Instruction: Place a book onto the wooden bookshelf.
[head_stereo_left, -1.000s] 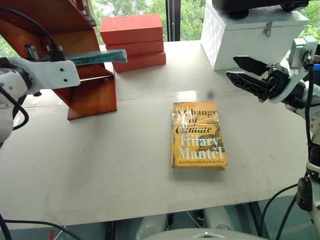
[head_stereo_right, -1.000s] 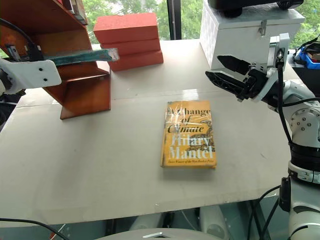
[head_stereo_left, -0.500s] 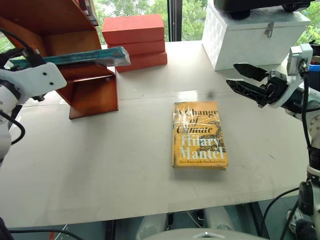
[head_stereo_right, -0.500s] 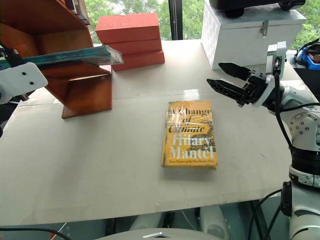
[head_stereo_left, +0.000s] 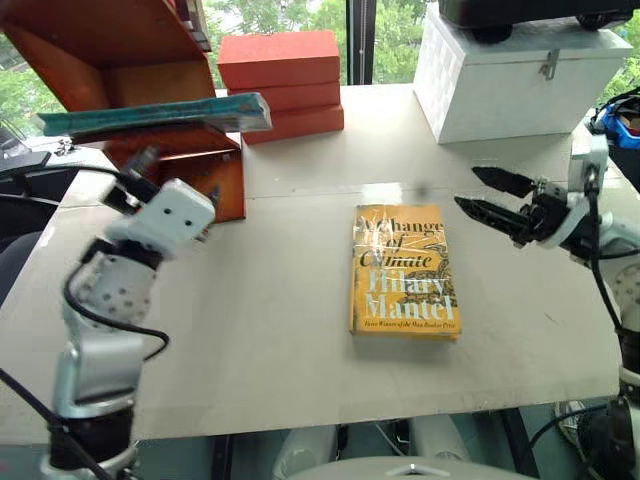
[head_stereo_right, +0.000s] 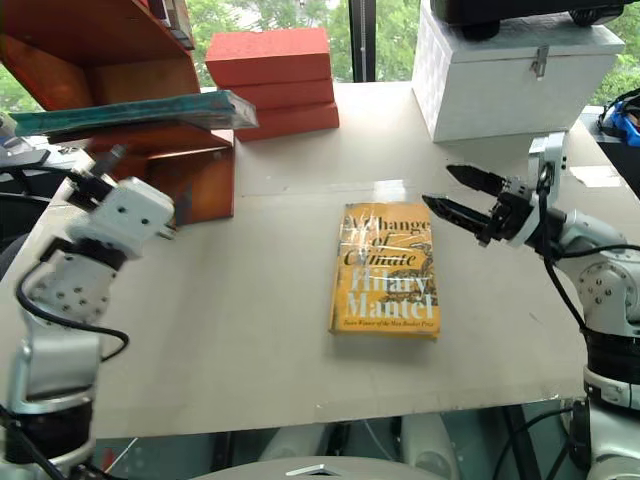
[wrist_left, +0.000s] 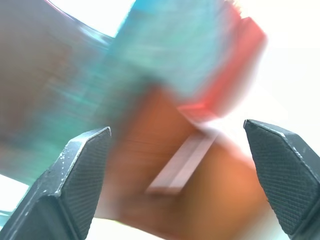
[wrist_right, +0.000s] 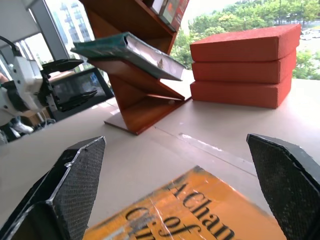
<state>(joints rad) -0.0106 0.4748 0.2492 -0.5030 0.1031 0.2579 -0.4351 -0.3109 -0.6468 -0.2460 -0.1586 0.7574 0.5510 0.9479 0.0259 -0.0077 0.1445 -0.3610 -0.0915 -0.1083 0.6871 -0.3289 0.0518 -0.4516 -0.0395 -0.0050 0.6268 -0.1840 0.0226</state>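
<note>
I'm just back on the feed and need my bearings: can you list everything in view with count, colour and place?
book: 1, teal, lying flat on the bookshelf's lower shelf, its end sticking out toward the boxes
bookshelf: 1, reddish-brown wood, table's far left
yellow book: 1, yellow-orange, flat on the table's middle, cover up
boxes: 3, red-orange, stacked at the table's far edge, right of the bookshelf
chest: 1, white, table's far right, a dark thing on its lid
table: 1, off-white, under it all
left gripper: 1, black fingers, open, holding nothing, near the bookshelf
right gripper: 1, black fingers, open, holding nothing, above the table to the right of the yellow book
</note>
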